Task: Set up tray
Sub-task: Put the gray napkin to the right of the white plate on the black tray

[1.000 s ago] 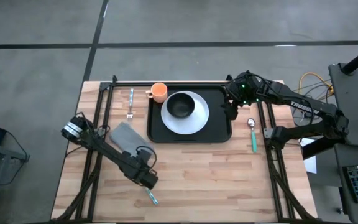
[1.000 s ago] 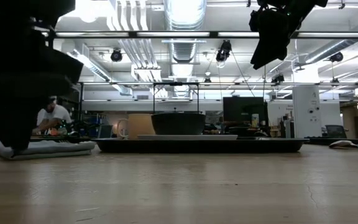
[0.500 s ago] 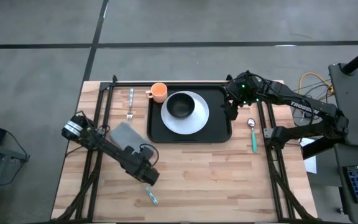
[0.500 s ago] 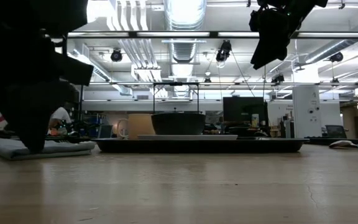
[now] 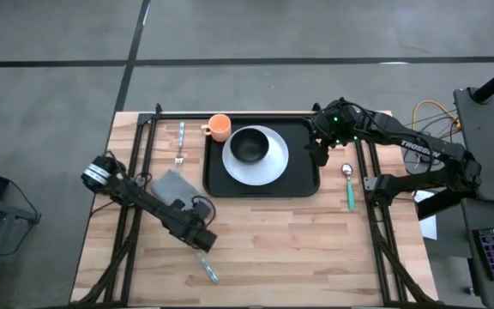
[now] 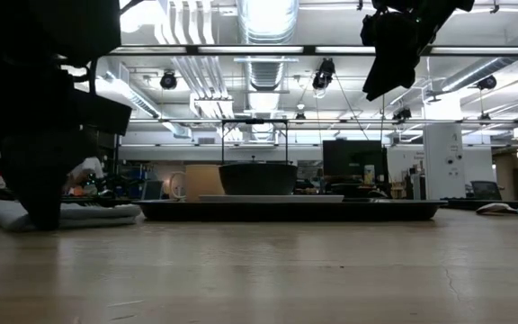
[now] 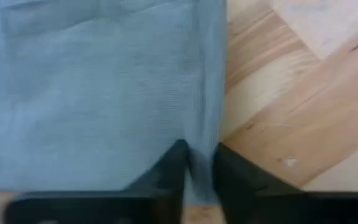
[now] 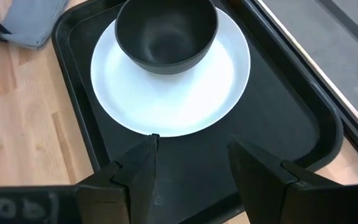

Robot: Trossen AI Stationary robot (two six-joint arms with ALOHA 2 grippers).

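Observation:
The black tray [image 5: 303, 176] lies at the table's far middle. It bears a white plate [image 5: 273, 163] with a dark bowl [image 5: 249, 146] on it, and an orange cup [image 5: 219, 127] at its far left corner. A grey folded napkin [image 5: 168, 184] lies flat on the wood left of the tray. My left gripper [image 5: 197, 238] is down at the napkin's near right end, shut on it [image 7: 199, 155]. My right gripper [image 5: 320, 153] hangs open and empty above the tray's right part [image 8: 194, 165]. My left gripper pinches the napkin's corner [image 7: 199, 177] between its two fingers. The fingers [image 6: 39, 220] point down from above. The rest of the napkin [image 7: 92, 93] lies flat on the table. How many layers are in the pinch, I cannot tell.
A fork [image 5: 179, 142] lies left of the tray near the far edge. A teal-handled spoon [image 5: 348, 184] lies right of the tray. A teal-handled utensil [image 5: 207, 270] lies near the front edge, just nearer than my left gripper. Bare wood spans the near half.
My left gripper has gone a little toward the table's far left, toward the napkin, and down to the table top. My right arm has kept still.

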